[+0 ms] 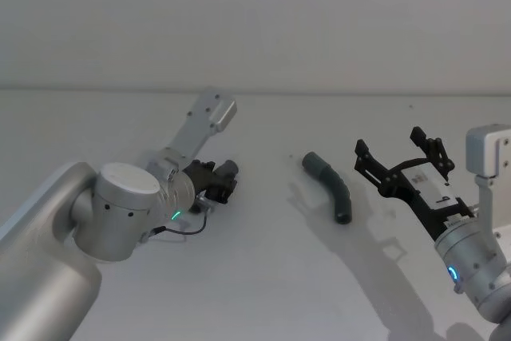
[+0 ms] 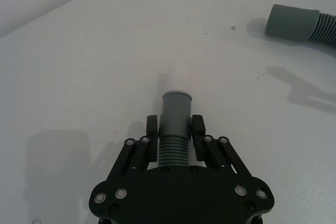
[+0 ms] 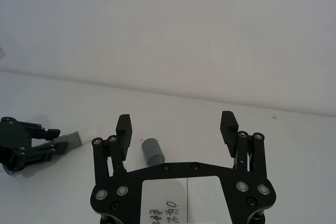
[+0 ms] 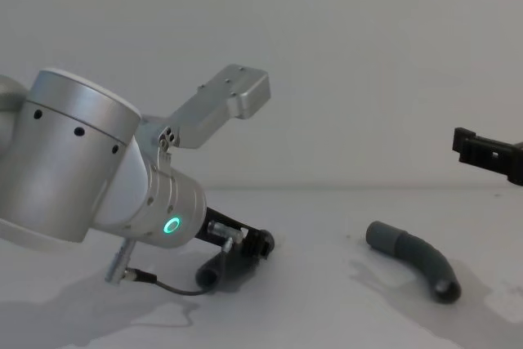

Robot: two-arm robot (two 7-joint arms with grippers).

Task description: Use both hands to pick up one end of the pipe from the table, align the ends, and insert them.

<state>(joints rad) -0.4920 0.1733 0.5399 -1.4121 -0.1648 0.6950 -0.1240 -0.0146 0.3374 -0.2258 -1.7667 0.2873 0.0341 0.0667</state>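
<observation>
- The left hand was clamped on the ribbed neck of the held pipe piece, one finger on each side. The piece's smooth round end stuck out past the fingertips.
- That hand sat low over the worktop on the robot's left, with the arm stretched forward and the wrist angled down. Whether the held pipe piece was clear of the surface or resting on it could not be told.
- The right hand was spread wide and gripped nothing. It was raised above the worktop on the robot's right, with its fingers aimed towards the middle.
- The loose pipe piece lay flat on the worktop between the two hands, nearer the right hand but apart from it. It curved along its length, with the lighter grey collar at its farther end.
- By the look of it, the task was at an early stage, with one piece gripped and the other ungripped.
- Left to do, it seemed: bring the right hand down around the loose pipe piece, lift both, turn the round end and the collar to face each other, and push them together.
- The two mouths were well apart and not in line.
</observation>
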